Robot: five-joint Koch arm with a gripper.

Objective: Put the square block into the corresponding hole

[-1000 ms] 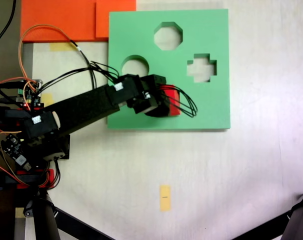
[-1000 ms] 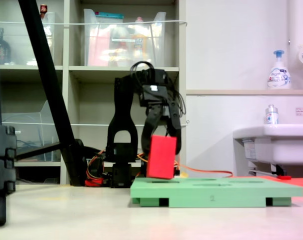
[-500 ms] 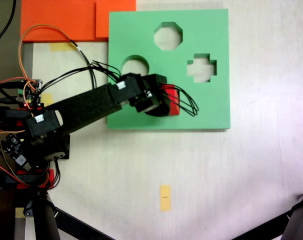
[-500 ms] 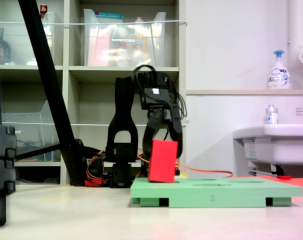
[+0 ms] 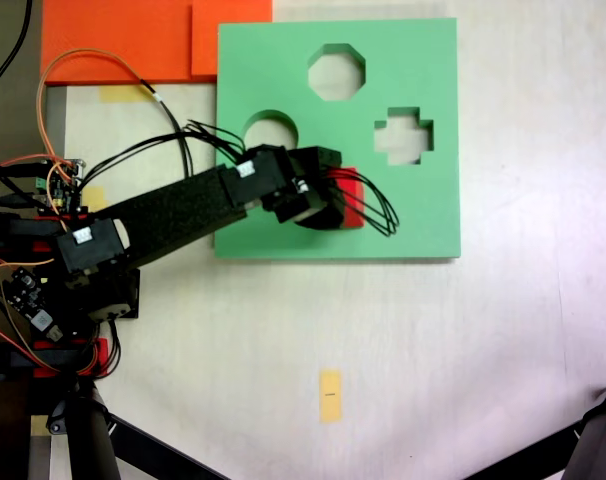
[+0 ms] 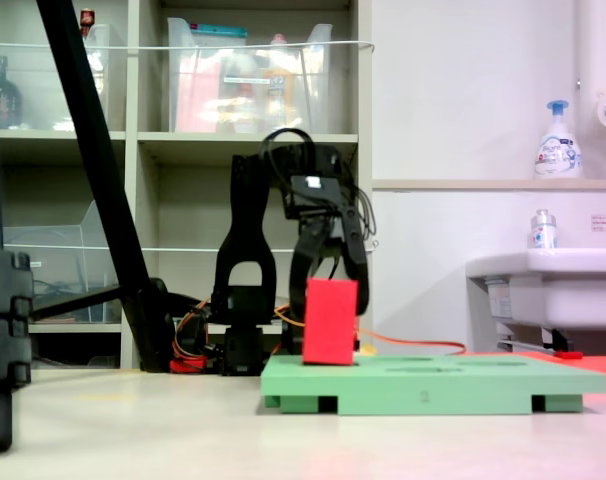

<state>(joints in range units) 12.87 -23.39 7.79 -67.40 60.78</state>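
Gripper [image 6: 330,285] clamps the red square block [image 6: 330,321] near its top; we judge it light, rigid, side-gripped.

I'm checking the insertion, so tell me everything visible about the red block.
The red block is a bright, matte, smooth-faced box, taller than wide in the second exterior view. It stands almost upright, its lower end at the top face of the green foam board. The black gripper closes on it from above. In the first exterior view the gripper hides most of it.
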